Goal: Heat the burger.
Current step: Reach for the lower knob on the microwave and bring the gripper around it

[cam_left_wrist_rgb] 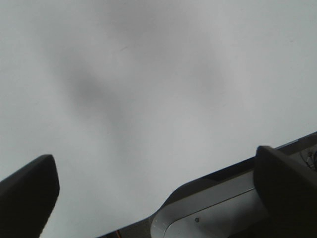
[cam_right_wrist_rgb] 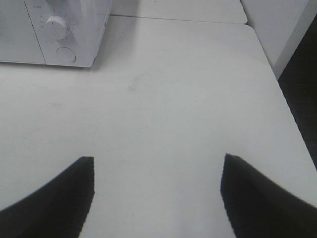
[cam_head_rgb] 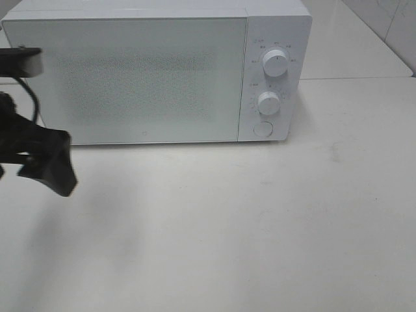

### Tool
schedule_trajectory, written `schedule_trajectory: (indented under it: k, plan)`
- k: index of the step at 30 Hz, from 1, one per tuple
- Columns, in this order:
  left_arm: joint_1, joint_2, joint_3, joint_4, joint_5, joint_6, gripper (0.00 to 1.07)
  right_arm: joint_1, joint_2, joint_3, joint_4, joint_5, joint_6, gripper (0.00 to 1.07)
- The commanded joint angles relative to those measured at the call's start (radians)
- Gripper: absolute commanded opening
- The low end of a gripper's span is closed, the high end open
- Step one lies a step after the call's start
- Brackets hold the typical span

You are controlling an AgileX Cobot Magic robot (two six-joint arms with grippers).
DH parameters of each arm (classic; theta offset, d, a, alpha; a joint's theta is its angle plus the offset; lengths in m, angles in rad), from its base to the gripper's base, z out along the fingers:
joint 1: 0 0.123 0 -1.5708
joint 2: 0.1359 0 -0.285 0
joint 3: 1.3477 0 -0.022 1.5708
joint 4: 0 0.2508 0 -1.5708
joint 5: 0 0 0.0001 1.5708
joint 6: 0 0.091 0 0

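Note:
The burger is in none of the views. The white microwave (cam_head_rgb: 149,78) stands at the back of the table with its door shut; its corner also shows in the right wrist view (cam_right_wrist_rgb: 49,29). My left gripper (cam_head_rgb: 45,162) is open and empty, hovering above the table at the far left, in front of the microwave's left end. The left wrist view shows its two dark fingers (cam_left_wrist_rgb: 25,196) spread wide over bare table. My right gripper (cam_right_wrist_rgb: 158,198) is open and empty over the table to the right of the microwave; it is out of the exterior view.
The microwave panel has two knobs (cam_head_rgb: 275,63) (cam_head_rgb: 268,103) and a round button (cam_head_rgb: 262,128). The white table (cam_head_rgb: 260,214) ends at a right edge (cam_right_wrist_rgb: 287,109). A metal rail (cam_left_wrist_rgb: 213,210) lies under the left gripper.

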Motion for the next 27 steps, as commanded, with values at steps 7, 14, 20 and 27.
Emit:
schedule_trajectory:
  k: [7,14,20,27]
  plan:
    - [0.215,-0.259,0.003,0.059,0.211,-0.001,1.00,-0.007,-0.030,0.006,-0.003,-0.008,0.007,0.70]
    - [0.314,-0.426,0.013,0.076,0.286,0.012,1.00,-0.007,-0.030,0.006,-0.003,-0.008,0.007,0.70]
    - [0.384,-0.604,0.113,0.102,0.295,0.020,1.00,-0.007,-0.030,0.006,-0.003,-0.008,0.007,0.70]
    - [0.384,-0.884,0.262,0.104,0.241,0.020,1.00,-0.007,-0.030,0.006,-0.003,-0.008,0.007,0.70]
